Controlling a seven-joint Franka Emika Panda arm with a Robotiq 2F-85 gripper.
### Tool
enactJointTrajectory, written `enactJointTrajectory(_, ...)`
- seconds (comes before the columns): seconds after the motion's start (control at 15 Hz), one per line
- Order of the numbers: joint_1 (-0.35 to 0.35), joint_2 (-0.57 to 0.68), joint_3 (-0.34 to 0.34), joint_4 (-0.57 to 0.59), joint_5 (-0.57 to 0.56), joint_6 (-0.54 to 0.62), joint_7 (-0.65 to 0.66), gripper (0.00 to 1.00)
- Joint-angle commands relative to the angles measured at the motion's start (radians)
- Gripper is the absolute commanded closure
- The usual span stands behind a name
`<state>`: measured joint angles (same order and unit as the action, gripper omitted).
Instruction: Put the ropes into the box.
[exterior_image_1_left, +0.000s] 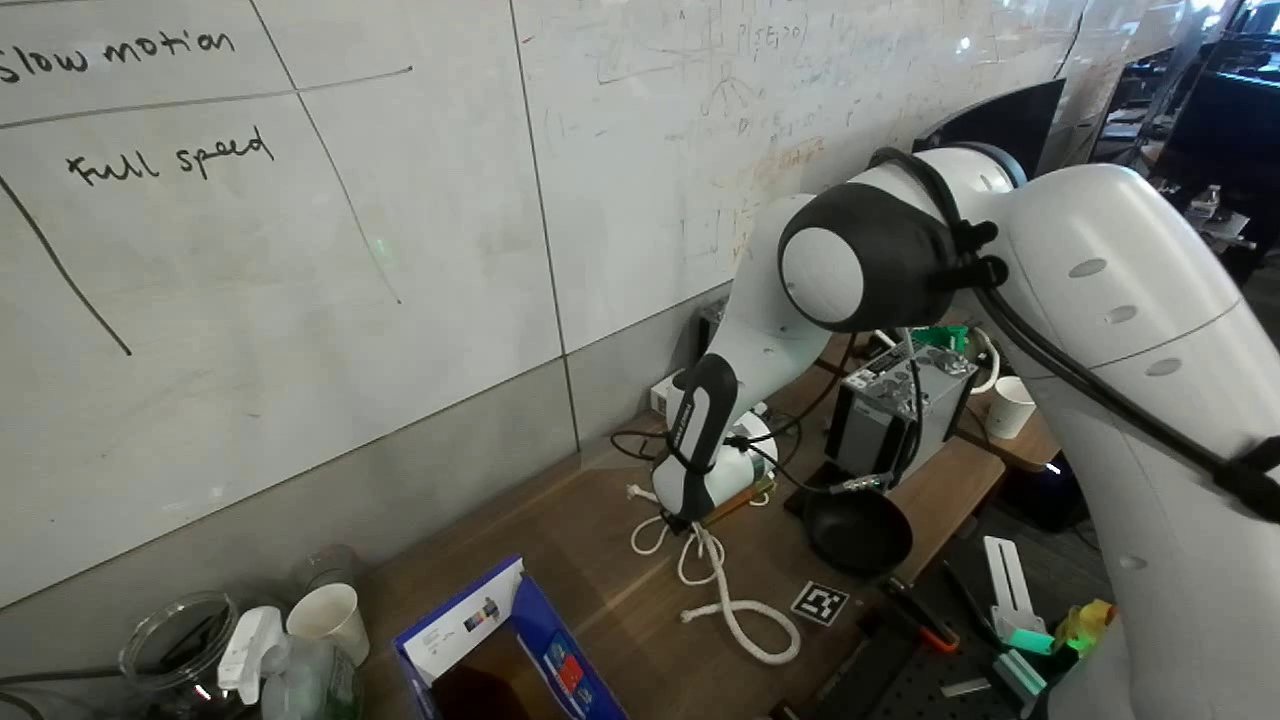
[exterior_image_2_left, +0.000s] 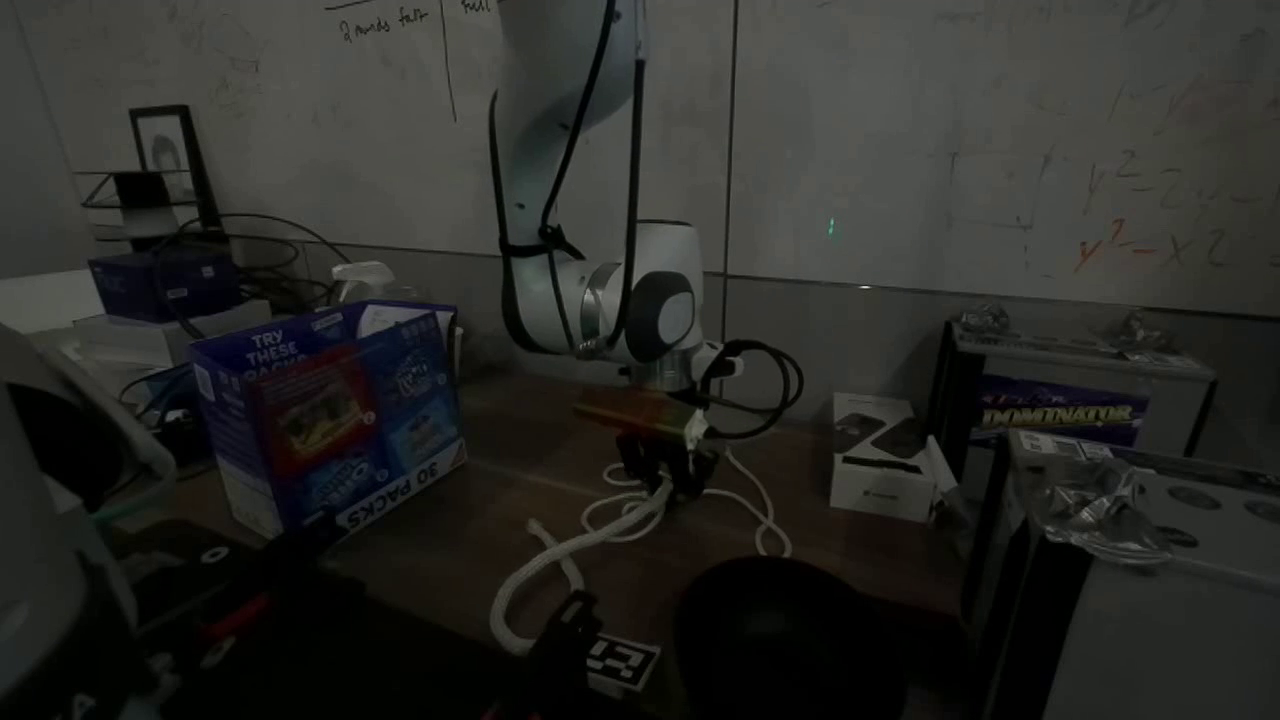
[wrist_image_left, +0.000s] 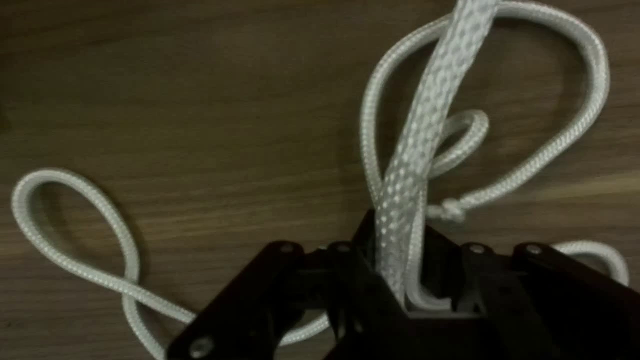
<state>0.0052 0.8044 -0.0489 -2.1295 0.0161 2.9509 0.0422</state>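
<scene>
White ropes lie in loops on the wooden table, in both exterior views (exterior_image_1_left: 780, 657) (exterior_image_2_left: 500, 605). In the wrist view, a thick rope (wrist_image_left: 432, 107) and a thinner cord pass between the fingers of my gripper (wrist_image_left: 402, 240). The fingers are closed round them. Other thin loops lie on the table beside and under the fingers. My gripper also shows low over the table in both exterior views (exterior_image_1_left: 682, 523) (exterior_image_2_left: 668, 472). The blue box (exterior_image_1_left: 585, 680) stands open at the top, apart from the gripper. Its printed side (exterior_image_2_left: 330, 410) faces an exterior view. The box's inside is mostly hidden.
A black pan (exterior_image_1_left: 858, 535) and a printed marker (exterior_image_1_left: 820, 603) lie near the ropes. Grey-white devices (exterior_image_1_left: 885, 420) and a small white box (exterior_image_2_left: 880, 470) stand beyond. A paper cup (exterior_image_1_left: 330, 620) and a spray bottle (exterior_image_1_left: 250, 650) stand by the blue box. A whiteboard wall (exterior_image_1_left: 450, 250) borders the table.
</scene>
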Motion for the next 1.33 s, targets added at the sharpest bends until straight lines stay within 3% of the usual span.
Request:
enactJointTrajectory(0.0, -0.008, -0.015, -0.016, 0.044, -0.013, -0.073, -0.015, 0.99)
enactJointTrajectory(0.27, -0.108, -0.152, 0.060, 0.087, -0.025, -0.348, -0.179, 0.95)
enactJointTrajectory(0.6, -0.162, -0.350, 0.134, 0.150, 0.029, -0.699, -0.366, 0.95)
enactJointTrajectory(0.87, -0.138, -0.525, 0.144, 0.172, 0.080, -0.906, -0.413, 0.95)
enactJointTrajectory(1.27, -0.030, -0.747, 0.151, 0.225, 0.082, -1.051, -0.357, 0.96)
